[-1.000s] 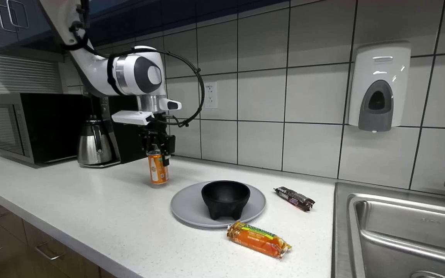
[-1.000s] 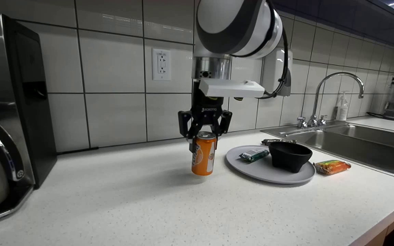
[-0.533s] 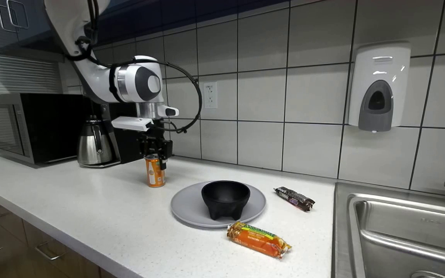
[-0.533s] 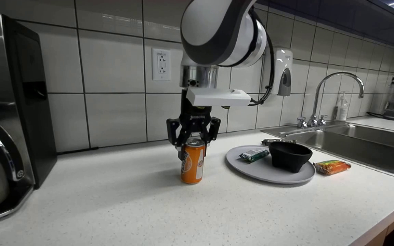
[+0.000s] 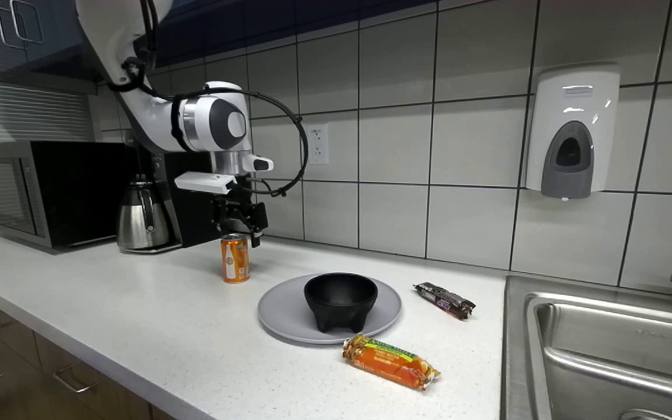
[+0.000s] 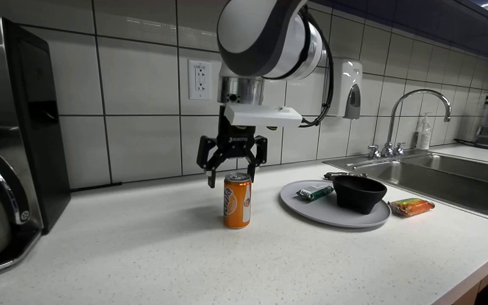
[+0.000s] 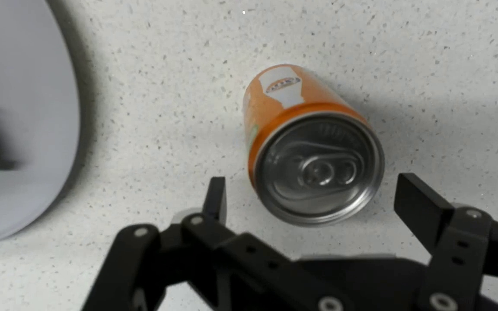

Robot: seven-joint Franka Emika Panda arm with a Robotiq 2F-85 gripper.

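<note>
The orange can [image 6: 237, 203] stands upright on the counter [image 6: 155, 262], near mid-frame in an exterior view; its whole lid [image 7: 314, 198] and pull tab [image 7: 327, 170] show in the wrist view. There the gripper [image 7: 311, 192] is spread wide, one finger either side of the lid with gaps between, grasping nothing. Right of the can in both exterior views, a grey plate [image 6: 324, 214] bears a black bowl [image 6: 359, 192]. A green packet [image 6: 314, 192] lies on the plate in an exterior view; the wrist view catches just its corner, at the left edge. The microwave [image 5: 50, 192] appears at middle left in an exterior view.
</note>
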